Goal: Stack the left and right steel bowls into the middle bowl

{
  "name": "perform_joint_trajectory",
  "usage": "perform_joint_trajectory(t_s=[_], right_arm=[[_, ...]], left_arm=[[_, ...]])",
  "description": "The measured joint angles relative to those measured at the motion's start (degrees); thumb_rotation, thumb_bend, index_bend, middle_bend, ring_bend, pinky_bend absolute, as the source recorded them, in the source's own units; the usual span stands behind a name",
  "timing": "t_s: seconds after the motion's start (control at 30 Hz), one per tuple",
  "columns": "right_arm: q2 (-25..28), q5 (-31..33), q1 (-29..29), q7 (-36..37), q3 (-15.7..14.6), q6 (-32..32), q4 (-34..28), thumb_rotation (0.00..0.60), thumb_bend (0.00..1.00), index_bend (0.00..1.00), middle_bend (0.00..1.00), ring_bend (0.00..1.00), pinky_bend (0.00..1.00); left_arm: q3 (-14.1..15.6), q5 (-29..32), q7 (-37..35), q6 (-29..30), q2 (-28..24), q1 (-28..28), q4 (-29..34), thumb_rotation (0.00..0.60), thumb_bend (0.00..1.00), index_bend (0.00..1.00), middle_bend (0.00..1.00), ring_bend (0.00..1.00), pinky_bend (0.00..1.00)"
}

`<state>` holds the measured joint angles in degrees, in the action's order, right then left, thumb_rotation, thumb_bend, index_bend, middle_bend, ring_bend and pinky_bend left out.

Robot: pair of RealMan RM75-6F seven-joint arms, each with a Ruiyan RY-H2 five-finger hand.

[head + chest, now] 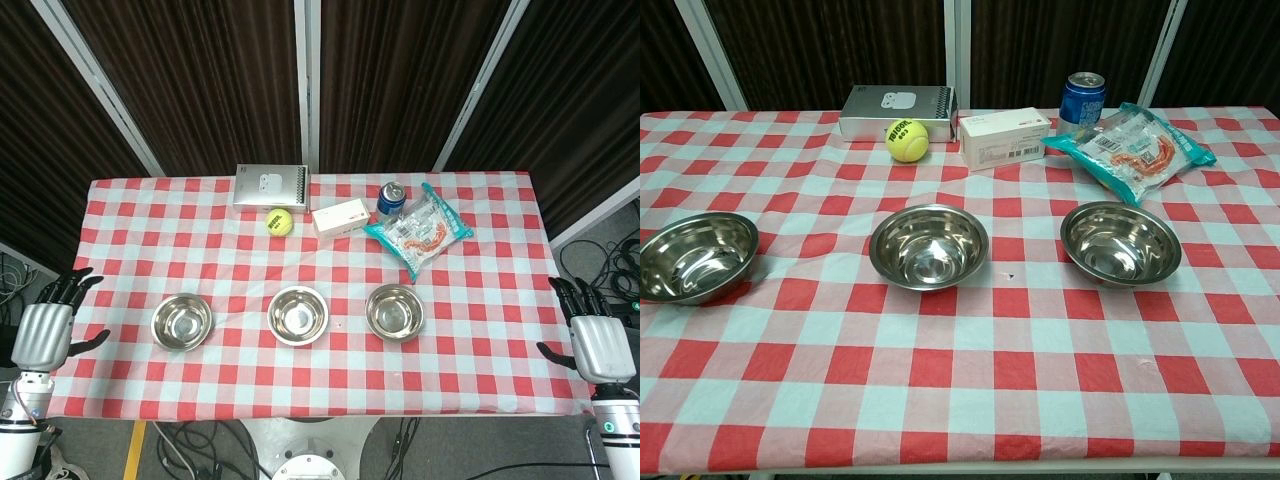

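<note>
Three steel bowls stand in a row on the red-and-white checked cloth: the left bowl [181,322] [694,256], the middle bowl [298,315] [929,246] and the right bowl [395,312] [1121,243]. All are upright, empty and apart from one another. My left hand [48,327] hovers off the table's left edge, fingers spread, holding nothing. My right hand [592,338] hovers off the right edge, also spread and empty. Neither hand shows in the chest view.
Behind the bowls lie a grey box [269,187] [897,113], a yellow tennis ball [279,221] [906,139], a white carton [340,217] [1005,139], a blue can [391,197] [1082,98] and a teal snack bag [420,229] [1135,146]. Dark curtains hang behind the table.
</note>
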<state>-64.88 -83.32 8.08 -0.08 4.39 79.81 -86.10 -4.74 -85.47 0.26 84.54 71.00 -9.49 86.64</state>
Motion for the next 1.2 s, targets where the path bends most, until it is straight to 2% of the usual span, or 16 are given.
perform_joint_trajectory(t_s=[0.63, 0.77, 0.87, 0.93, 1.03, 1.2], right_arm=[[-1.02, -3.76, 2.05, -4.89, -1.03, -1.35, -2.89, 0.6, 0.07, 0.05, 0.12, 0.02, 0.11], [-2.34, -5.24, 3.72, -7.13, -0.91, -2.12, -3.27, 0.6, 0.09, 0.13, 0.21, 0.14, 0.21], [-3.37, -6.04, 5.44, -8.59, -0.65, -3.62, -3.61, 0.6, 0.1, 0.22, 0.28, 0.29, 0.36], [-4.18, -6.44, 6.79, -9.52, -0.47, -5.16, -3.92, 0.6, 0.1, 0.29, 0.33, 0.45, 0.5], [-5.22, -6.42, 8.66, -10.72, -0.4, -8.26, -4.14, 0.6, 0.1, 0.33, 0.35, 0.58, 0.59], [-7.16, -5.97, 12.25, -14.25, -0.8, -14.87, -4.25, 0.6, 0.11, 0.36, 0.35, 0.63, 0.63]], left_arm=[[-0.41, 0.26, 0.45, 0.74, -0.04, 0.03, 0.53, 0.6, 0.14, 0.26, 0.25, 0.16, 0.25], [0.18, -0.28, 0.16, 1.25, 0.16, 0.52, 0.56, 0.6, 0.13, 0.26, 0.25, 0.16, 0.25], [0.35, -1.19, 0.28, 2.22, -0.1, 0.75, 0.83, 0.6, 0.13, 0.26, 0.25, 0.16, 0.25], [0.35, -1.54, -0.02, 2.84, -0.34, 0.93, 1.1, 0.6, 0.14, 0.26, 0.25, 0.16, 0.25], [0.29, -1.44, -0.74, 3.31, -0.71, 1.35, 1.05, 0.6, 0.14, 0.26, 0.25, 0.16, 0.25], [0.43, -0.32, -1.97, 3.09, -0.97, 2.02, -0.31, 0.6, 0.14, 0.26, 0.25, 0.16, 0.25]])
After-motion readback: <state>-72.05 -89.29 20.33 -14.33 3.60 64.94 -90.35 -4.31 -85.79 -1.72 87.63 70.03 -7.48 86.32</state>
